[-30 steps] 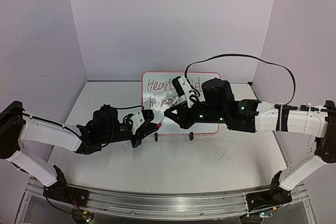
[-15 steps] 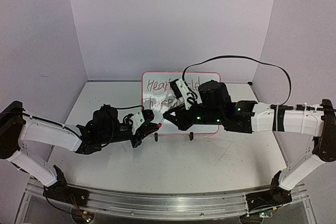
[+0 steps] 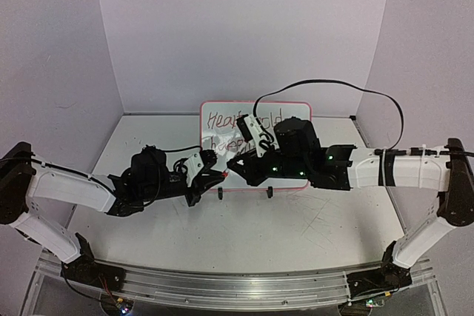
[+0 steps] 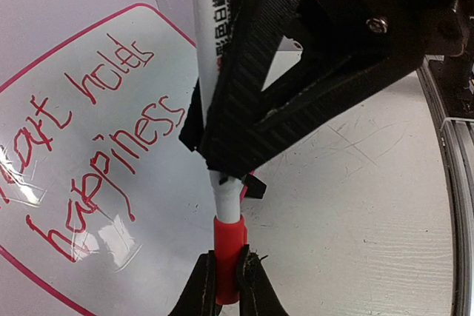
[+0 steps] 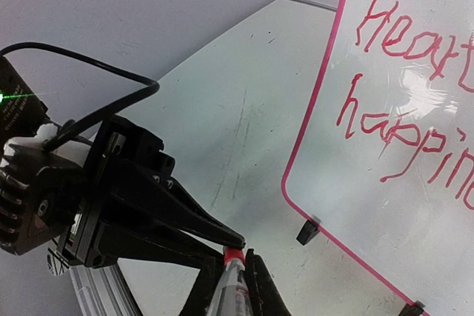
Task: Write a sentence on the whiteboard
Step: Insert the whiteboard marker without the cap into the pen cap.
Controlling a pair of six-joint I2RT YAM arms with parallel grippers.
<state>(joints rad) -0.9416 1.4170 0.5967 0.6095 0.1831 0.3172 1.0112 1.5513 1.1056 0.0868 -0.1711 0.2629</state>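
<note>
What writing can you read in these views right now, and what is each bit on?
"Heart holds happiness": red handwriting in two lines on the whiteboard.
Black print on the marker barrel: partly hidden and too small to read.
Nothing else is legible.

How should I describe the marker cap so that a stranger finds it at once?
Find the standing whiteboard. Near its lower left corner the left gripper and right gripper meet on a white marker; the left one pinches its cap. Unlike the board's thin rim, it is a solid red block.
</note>
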